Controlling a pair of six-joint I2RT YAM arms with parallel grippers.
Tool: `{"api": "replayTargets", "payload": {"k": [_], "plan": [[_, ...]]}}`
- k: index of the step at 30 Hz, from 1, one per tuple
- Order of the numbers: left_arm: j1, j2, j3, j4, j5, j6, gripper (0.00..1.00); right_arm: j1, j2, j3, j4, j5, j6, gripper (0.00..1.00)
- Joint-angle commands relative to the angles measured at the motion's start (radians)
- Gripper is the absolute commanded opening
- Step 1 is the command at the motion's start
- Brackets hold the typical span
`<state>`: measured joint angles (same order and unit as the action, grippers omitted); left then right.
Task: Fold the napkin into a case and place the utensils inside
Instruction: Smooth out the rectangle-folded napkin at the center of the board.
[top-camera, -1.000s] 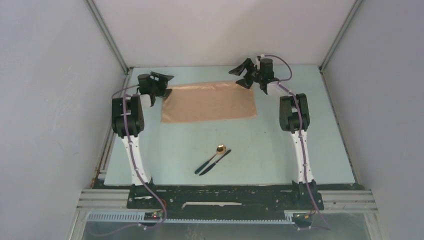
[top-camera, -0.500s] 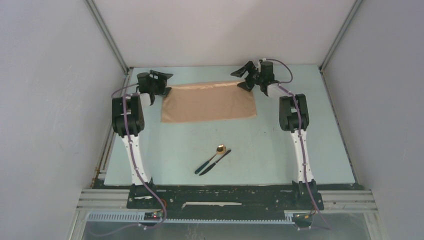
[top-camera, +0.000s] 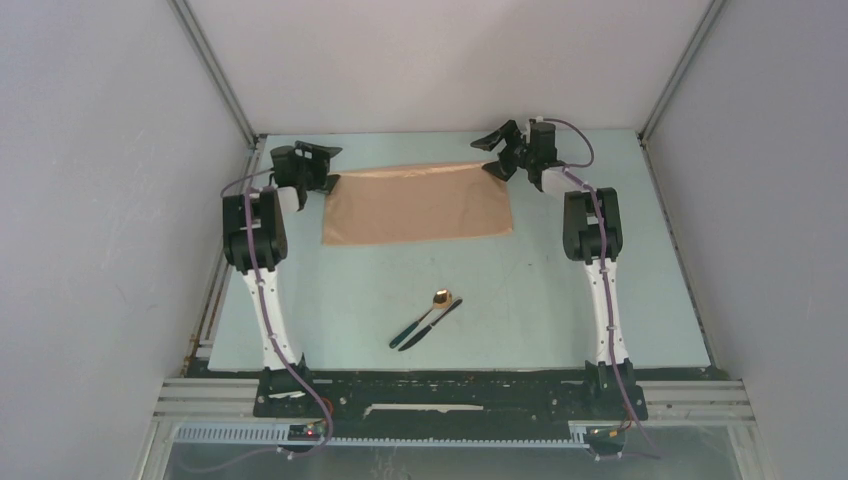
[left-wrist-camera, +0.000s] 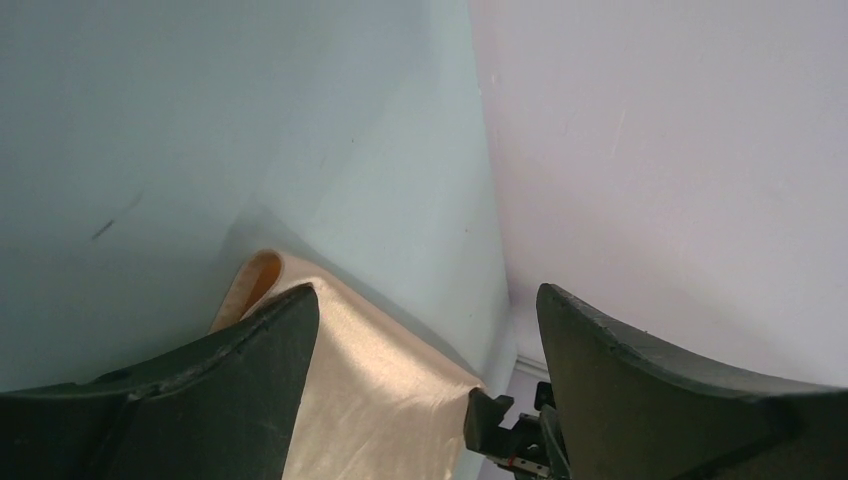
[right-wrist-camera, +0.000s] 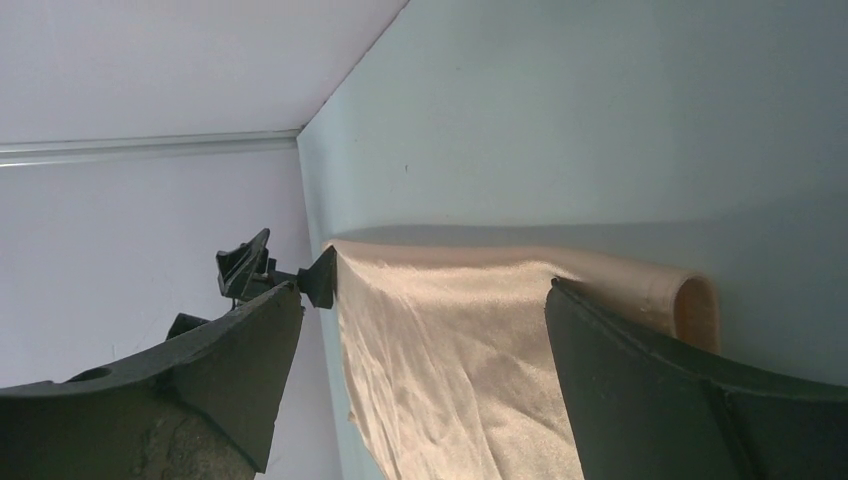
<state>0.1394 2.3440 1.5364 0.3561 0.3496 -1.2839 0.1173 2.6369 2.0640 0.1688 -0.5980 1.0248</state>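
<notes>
1. Top external view.
   - Thin, plain peach-tan cloth napkin (top-camera: 418, 205): it lies flat as a wide rectangle on the pale blue-green desk (top-camera: 520, 300) and spans the gap between the two grippers.
   - Left gripper (top-camera: 322, 165): jaws wide, empty, just beside the napkin's far left corner.
   - Right gripper (top-camera: 505, 150): jaws wide, empty, just beside the far right corner.
   - Judgement: one gripper at each far corner suits a paired pinch for the next fold.
   - Small spoon with gold bowl and dark handle (top-camera: 432, 308) and slim dark knife (top-camera: 432, 323): they lie side by side, well apart from both grippers, toward the arm bases. They are probably set aside until a case exists.

2. Left wrist view.
   - Left gripper (left-wrist-camera: 428, 300): jaws spread, nothing between them.
   - Napkin (left-wrist-camera: 370, 390): its corner sits beneath the gap. The edge there is a rounded loop, so the cloth is judged to be doubled already.
   - One finger (left-wrist-camera: 200, 400) overlaps that corner in this view. Whether they touch cannot be told.
   - Right gripper (left-wrist-camera: 505, 435): it shows small at the far end of the same edge.

3. Right wrist view.
   - Right gripper (right-wrist-camera: 425, 292): jaws spread, empty.
   - Napkin (right-wrist-camera: 450, 370): it lies beneath and ahead of the gap, with the looped fold beside one finger (right-wrist-camera: 680, 400).
   - Left gripper (right-wrist-camera: 270, 270): it waits at the opposite corner.
</notes>
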Motion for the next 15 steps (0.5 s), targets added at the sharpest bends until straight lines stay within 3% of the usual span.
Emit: {"api": "replayTargets", "payload": {"k": [1,15], "plan": [[0.024,0.036,0.052,0.039,0.012,-0.037,0.9,-0.017,0.028,0.024,0.032,0.03,0.02,1.0],[0.039,0.077,0.109,0.045,-0.001,-0.048,0.94,-0.034,0.042,0.025,0.047,0.029,0.032,1.0]]}}
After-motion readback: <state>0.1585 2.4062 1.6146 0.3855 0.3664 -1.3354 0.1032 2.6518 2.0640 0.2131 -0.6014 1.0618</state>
